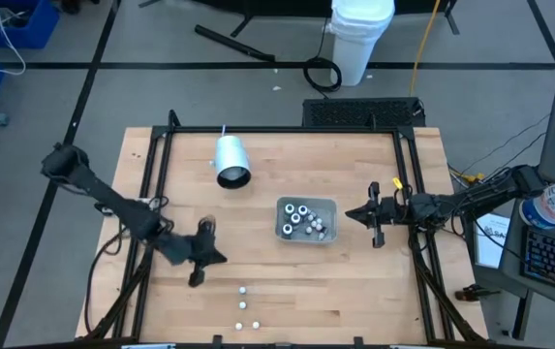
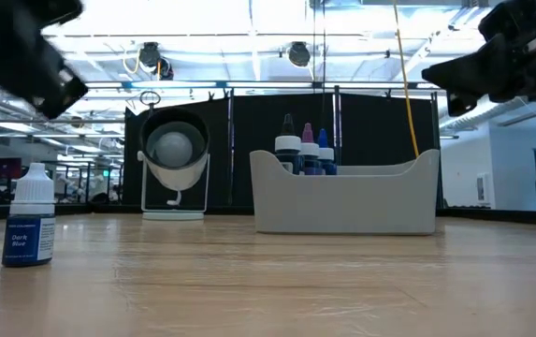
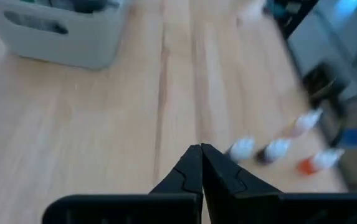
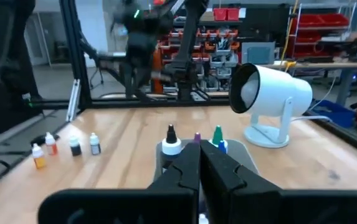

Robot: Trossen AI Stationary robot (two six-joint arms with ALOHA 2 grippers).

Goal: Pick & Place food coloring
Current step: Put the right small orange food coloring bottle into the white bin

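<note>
Several food coloring bottles (image 1: 306, 219) stand upright in the grey tray (image 1: 327, 206) right of the table's middle. More of them (image 1: 242, 306) stand loose on the wood near the front edge; in the left wrist view they (image 3: 276, 149) show just beyond my fingers. One dark blue bottle (image 2: 29, 215) is close to the low camera. My left gripper (image 3: 201, 149) is shut and empty, above the table left of the loose bottles (image 1: 217, 257). My right gripper (image 4: 200, 153) is shut and empty, held level just right of the tray (image 1: 350, 214).
A white cylinder lamp (image 1: 231, 161) lies at the far left of the table's middle, seen behind the tray in the right wrist view (image 4: 271, 99). Black frame rails (image 1: 161, 165) run along the table's sides. Bare wood lies between the tray and the loose bottles.
</note>
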